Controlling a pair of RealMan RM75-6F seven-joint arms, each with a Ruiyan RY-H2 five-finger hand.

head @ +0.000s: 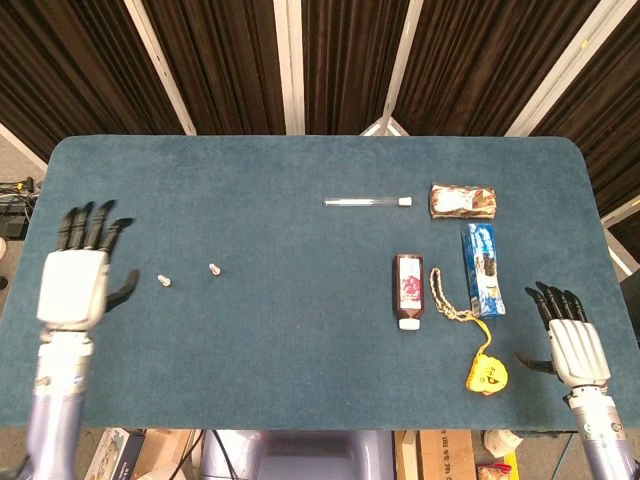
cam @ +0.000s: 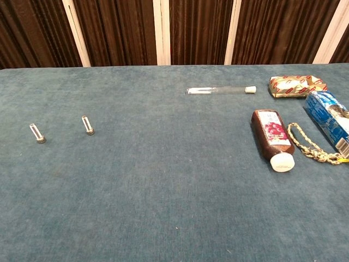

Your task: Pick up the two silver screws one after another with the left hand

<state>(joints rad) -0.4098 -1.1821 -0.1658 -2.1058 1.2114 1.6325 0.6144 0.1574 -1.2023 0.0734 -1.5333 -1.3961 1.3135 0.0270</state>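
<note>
While dark, white-ribbed curtains hang behind it, the blue-carpeted table [head: 300, 170] fills most of what we see. We find the left robot hand [head: 72, 285] over its left edge, fingers spread, holding nothing; the right robot hand [head: 573, 345] at the right edge is likewise empty and spread. Both silver screws lie on the table's left part, near each other: left screw [cam: 37, 133] and right screw [cam: 87, 125], long axes running front to back, heads toward us.
</note>
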